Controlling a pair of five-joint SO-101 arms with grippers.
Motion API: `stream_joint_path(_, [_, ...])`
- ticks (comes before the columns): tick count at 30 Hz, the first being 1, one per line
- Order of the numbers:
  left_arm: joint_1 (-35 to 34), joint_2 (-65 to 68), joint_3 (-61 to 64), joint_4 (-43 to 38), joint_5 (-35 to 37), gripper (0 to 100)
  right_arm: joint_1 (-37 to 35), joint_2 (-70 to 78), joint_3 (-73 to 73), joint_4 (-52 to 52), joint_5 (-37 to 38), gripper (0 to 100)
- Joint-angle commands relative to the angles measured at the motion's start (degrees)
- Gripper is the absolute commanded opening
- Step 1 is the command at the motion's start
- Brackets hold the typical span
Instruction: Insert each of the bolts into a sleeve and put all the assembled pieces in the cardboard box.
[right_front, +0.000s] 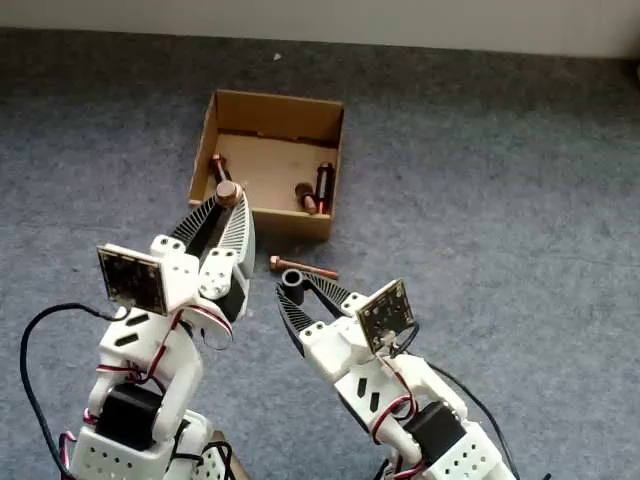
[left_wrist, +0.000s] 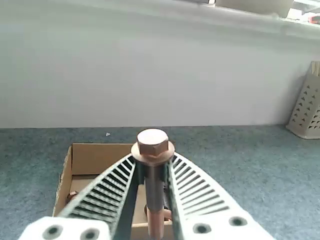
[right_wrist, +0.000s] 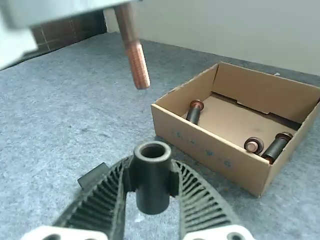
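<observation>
A bolt (left_wrist: 152, 145) is held clenched upright in the left gripper (right_front: 222, 205) by the box (right_front: 278, 102), a sleeve (right_wrist: 151, 175) is grasped mouth-up in the right gripper (right_front: 297, 292) lower and offset, and the threads could be jammed on its rim if lowered misaligned.

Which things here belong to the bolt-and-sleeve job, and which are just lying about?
Job: gripped bolt, gripped sleeve, loose bolt, cardboard box, assembled pieces inside.
Lying about: perforated beige rack, carpet speck.
</observation>
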Motion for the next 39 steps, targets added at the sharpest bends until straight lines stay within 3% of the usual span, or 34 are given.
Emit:
stream_joint_path(1, [0.40, -6.73, -0.66, 3.43, 0.53, 1, -0.92, 0.04, 6.46, 1.36, 0.62, 0.5])
stream_joint_path(8, [9.54, -11.47, -0.31, 7.21, 0.18, 1, -0.75, 0.04, 6.46, 1.36, 0.62, 0.5])
stream_joint_path(20, [17.10, -11.38, 3.56, 7.38, 0.18, 1, -0.57, -0.04, 6.64, 1.36, 0.62, 0.5])
stream_joint_path(39, [17.54, -11.38, 5.41, 9.14, -1.76, 1, 3.74, -0.57, 6.55, 1.27, 0.62, 0.5])
